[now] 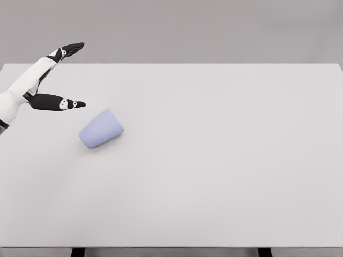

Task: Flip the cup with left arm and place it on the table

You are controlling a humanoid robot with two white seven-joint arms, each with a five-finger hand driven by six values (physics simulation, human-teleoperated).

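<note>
Cup point(101, 128) lies on its side on bench point(225, 160), long axis slanting up-right. Left hand point(48, 80) up-left of cup, near, apart; fingers spread wide, holding nothing.

View count: one, the head view only; no second view for overlap.
Position: above the near long edge of the white table point(214, 160), on the robot's head.
Direction: forward and steeply down across the tabletop toward the plain grey wall point(187, 27) behind the far edge.
Framing: nearly the whole tabletop, far edge in the upper quarter, near edge just above the bottom border with dark legs point(78, 251) peeking under it.
Nearness: moderate, left hand point(51, 80) entering at the left border, lilac cup point(101, 128) small in frame.
Tilt: level, far edge horizontal.
</note>
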